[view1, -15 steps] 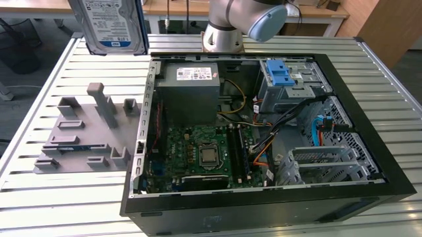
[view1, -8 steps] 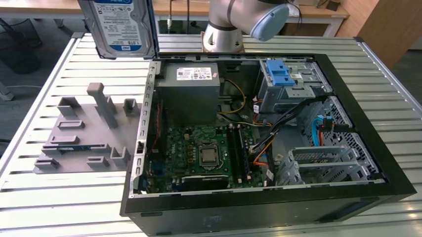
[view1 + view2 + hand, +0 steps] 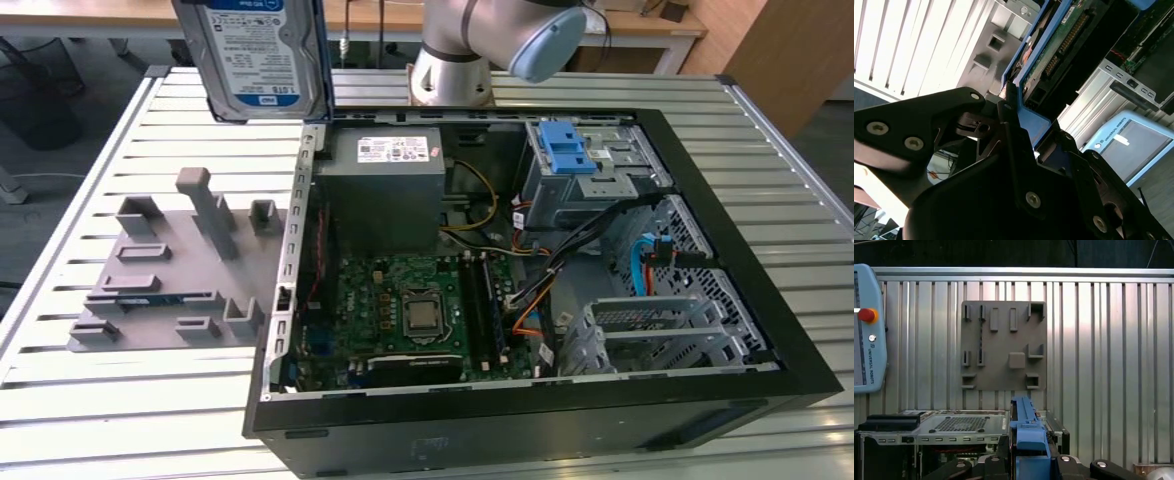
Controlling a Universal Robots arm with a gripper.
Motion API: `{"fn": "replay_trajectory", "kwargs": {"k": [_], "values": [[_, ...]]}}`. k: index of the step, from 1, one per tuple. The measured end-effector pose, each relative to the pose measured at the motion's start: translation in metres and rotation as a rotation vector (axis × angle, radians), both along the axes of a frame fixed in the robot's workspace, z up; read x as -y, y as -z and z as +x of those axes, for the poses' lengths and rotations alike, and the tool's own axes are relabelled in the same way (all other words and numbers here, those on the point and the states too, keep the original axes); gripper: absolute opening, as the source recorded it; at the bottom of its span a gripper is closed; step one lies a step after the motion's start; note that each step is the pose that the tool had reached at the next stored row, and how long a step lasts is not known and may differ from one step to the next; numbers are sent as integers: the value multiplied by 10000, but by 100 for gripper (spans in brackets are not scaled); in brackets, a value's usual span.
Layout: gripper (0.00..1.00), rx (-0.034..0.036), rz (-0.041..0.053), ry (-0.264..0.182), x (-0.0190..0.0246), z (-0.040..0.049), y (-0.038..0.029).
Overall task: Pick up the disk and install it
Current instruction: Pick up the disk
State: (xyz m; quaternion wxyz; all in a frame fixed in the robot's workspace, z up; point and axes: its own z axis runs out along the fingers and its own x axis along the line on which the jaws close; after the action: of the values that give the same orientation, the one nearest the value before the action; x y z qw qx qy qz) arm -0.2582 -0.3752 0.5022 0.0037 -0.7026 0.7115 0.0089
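Observation:
The disk (image 3: 254, 55), a silver hard drive with a blue-and-white label and a blue bracket, hangs upright high over the table's far left in the exterior view, clear of the case. In the second wrist view my gripper (image 3: 1018, 125) is shut on the blue bracket edge of the disk (image 3: 1064, 45), whose green circuit board faces the camera. The first wrist view looks down along the disk's blue edge (image 3: 1026, 430), which sits between the black fingers (image 3: 1063, 460).
An open computer case (image 3: 747, 330) lies on the slatted table, with a grey power-supply box (image 3: 380, 190), a motherboard (image 3: 414, 310) and a silver cage with blue latch (image 3: 587, 160). A grey fixture plate (image 3: 174, 270) lies beside it. The arm's base (image 3: 454, 70) stands behind.

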Motion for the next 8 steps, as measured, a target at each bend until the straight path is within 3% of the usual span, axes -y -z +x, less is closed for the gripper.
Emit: {"fn": "replay_trajectory", "kwargs": {"k": [8], "values": [[36, -7, 0, -1, 45, 120, 0]]}}
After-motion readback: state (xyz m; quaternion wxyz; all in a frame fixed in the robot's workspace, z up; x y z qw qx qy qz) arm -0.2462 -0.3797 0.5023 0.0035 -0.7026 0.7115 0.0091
